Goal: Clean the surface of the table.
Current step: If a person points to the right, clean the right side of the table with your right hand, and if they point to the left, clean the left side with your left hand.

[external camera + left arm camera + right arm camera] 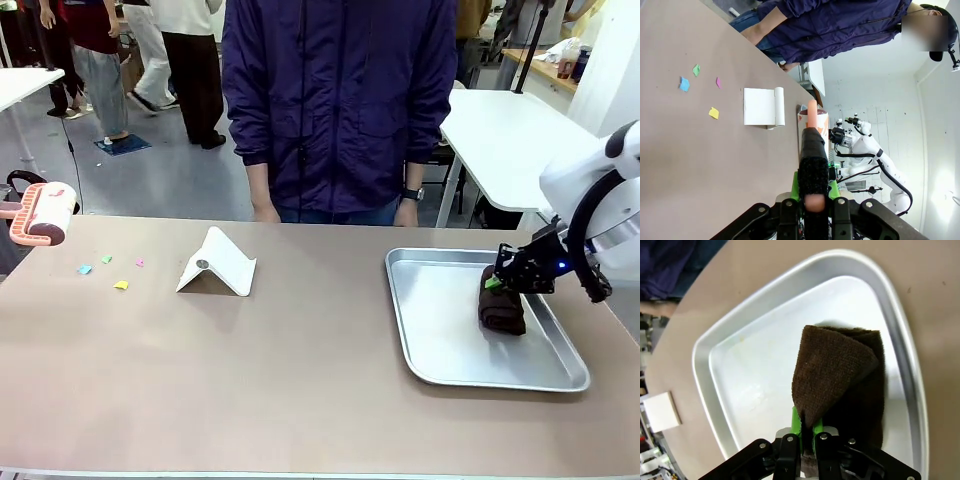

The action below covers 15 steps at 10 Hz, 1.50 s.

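Brownish-beige and mostly bare, the desk (300, 400) is not yet clean. Four coloured paper scraps (121, 285) lie just left of the white folded stand (217, 264), so the job looks barely begun. Well to the right of the stand, the right arm (600, 190) bends low over the silver tray (440, 330), its jaws pinched shut on the brown cloth (500, 310) lying there. Far left of the stand, beyond the scraps, the left jaws clamp the handle of a lint roller (45, 213) — apparently clear of the surface.
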### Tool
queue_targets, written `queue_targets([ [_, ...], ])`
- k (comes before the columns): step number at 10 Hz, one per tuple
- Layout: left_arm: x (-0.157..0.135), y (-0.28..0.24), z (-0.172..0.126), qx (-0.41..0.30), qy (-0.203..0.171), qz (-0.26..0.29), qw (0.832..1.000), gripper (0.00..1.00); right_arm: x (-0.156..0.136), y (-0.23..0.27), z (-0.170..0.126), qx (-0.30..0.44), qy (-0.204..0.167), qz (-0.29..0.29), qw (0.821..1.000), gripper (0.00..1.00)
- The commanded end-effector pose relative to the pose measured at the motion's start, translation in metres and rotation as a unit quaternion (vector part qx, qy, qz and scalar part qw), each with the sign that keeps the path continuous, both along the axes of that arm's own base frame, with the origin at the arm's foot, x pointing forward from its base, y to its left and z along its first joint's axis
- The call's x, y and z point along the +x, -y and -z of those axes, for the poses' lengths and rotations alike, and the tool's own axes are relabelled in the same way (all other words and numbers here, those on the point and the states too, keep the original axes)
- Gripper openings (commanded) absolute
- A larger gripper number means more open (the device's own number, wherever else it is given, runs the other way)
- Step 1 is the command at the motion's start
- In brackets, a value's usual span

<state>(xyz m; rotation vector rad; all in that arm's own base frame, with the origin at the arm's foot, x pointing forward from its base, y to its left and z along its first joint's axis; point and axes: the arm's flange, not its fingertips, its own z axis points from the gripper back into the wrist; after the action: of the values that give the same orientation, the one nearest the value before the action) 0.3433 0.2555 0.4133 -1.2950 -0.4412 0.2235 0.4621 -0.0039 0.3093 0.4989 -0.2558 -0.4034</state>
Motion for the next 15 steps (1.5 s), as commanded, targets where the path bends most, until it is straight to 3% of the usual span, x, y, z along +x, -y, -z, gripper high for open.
queue_targets([
  [1,-0.002,-0.001,-0.004,-0.003,0.004,0.005,1.0,0.0,-0.003,-0.007,0.0,0.023,0.018,-0.034,0.999,0.09],
  [4,-0.002,-0.001,-0.004,-0.003,0.004,0.005,1.0,0.0,-0.007,-0.04,-0.015,0.111,0.026,-0.082,0.99,0.09],
  [7,-0.002,-0.001,-0.004,-0.003,0.004,0.005,1.0,0.0,-0.026,-0.043,-0.054,0.185,0.071,-0.062,0.978,0.09],
  [9,-0.002,-0.001,-0.004,-0.003,0.004,0.005,1.0,0.0,-0.048,-0.016,-0.088,0.311,0.091,-0.072,0.943,0.09],
  [10,-0.002,-0.001,-0.004,-0.003,0.004,0.005,1.0,0.0,-0.059,0.005,-0.1,0.382,0.098,-0.09,0.915,0.09],
  [11,-0.002,-0.001,-0.004,-0.003,0.004,0.005,1.0,0.0,-0.072,0.031,-0.107,0.432,0.121,-0.086,0.889,0.09],
  [12,-0.002,-0.001,-0.004,-0.003,0.004,0.005,1.0,0.0,-0.082,0.054,-0.109,0.452,0.142,-0.081,0.877,0.09],
  [14,-0.002,-0.001,-0.004,-0.003,0.004,0.005,1.0,0.0,-0.091,0.101,-0.102,0.489,0.132,-0.094,0.857,0.09],
  [15,-0.002,-0.001,-0.004,-0.003,0.004,0.005,1.0,0.0,-0.091,0.123,-0.095,0.515,0.107,-0.114,0.843,0.09],
])
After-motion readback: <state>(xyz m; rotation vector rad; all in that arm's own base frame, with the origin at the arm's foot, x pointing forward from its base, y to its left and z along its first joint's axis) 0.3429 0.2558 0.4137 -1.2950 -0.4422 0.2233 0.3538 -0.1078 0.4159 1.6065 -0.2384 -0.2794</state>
